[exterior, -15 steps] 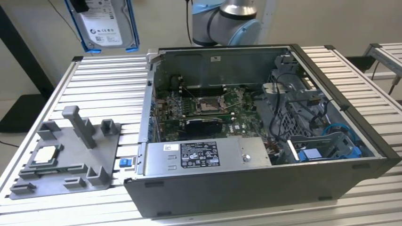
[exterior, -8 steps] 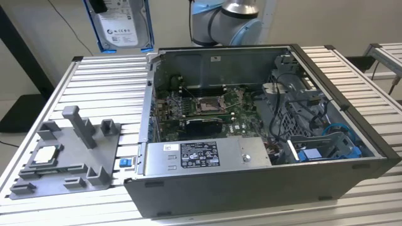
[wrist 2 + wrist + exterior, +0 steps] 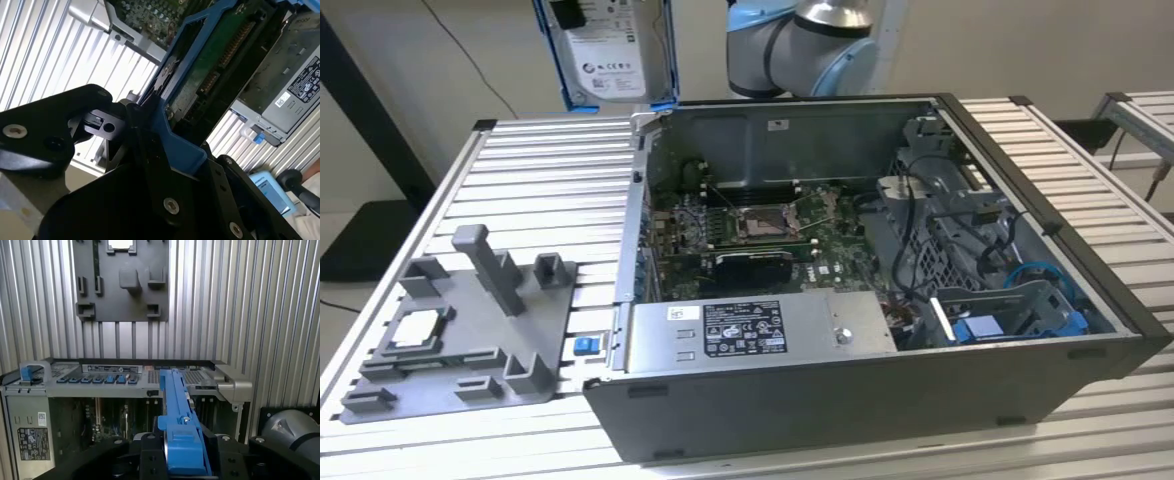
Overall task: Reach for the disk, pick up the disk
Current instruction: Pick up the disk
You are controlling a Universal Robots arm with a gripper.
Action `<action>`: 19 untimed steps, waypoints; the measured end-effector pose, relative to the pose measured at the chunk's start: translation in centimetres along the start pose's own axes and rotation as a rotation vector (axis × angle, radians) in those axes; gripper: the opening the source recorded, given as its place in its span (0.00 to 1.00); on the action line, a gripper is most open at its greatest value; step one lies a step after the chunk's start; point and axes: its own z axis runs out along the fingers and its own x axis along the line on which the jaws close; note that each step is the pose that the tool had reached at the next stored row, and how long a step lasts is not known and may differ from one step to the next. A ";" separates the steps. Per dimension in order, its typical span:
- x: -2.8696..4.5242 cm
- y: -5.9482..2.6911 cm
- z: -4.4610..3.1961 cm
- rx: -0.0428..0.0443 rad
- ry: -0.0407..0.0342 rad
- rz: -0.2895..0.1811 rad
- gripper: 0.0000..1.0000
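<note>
The black two-fingered gripper [image 3: 182,442] is clamped narrow on the disk, a flat silver metal hard drive with a white label and blue plastic rails [image 3: 607,50]. In both wrist views its fingers [image 3: 102,125] pinch across the blue rail [image 3: 175,395]. That probably keeps the pressure on the plastic frame and off the green circuit board [image 3: 210,60].

In the upper left of the exterior view the disk hangs upright with its label facing the camera. It is already clear of the open dark grey computer case [image 3: 854,400] and above the ribbed aluminium table [image 3: 520,170]. The grey moulded plastic fixture [image 3: 467,330], at the exterior view's left, stands well apart from it.
</note>
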 end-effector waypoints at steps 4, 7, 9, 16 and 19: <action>0.01 -1.58 0.36 0.0000 0.0000 0.000 0.00; 0.02 -2.74 0.62 0.0000 0.0000 0.000 0.00; 0.02 -3.54 0.81 0.0001 0.0000 0.000 0.00; 0.04 -6.26 1.44 0.0000 0.0000 0.000 0.00; 0.04 -7.44 1.71 0.0000 0.0001 0.000 0.00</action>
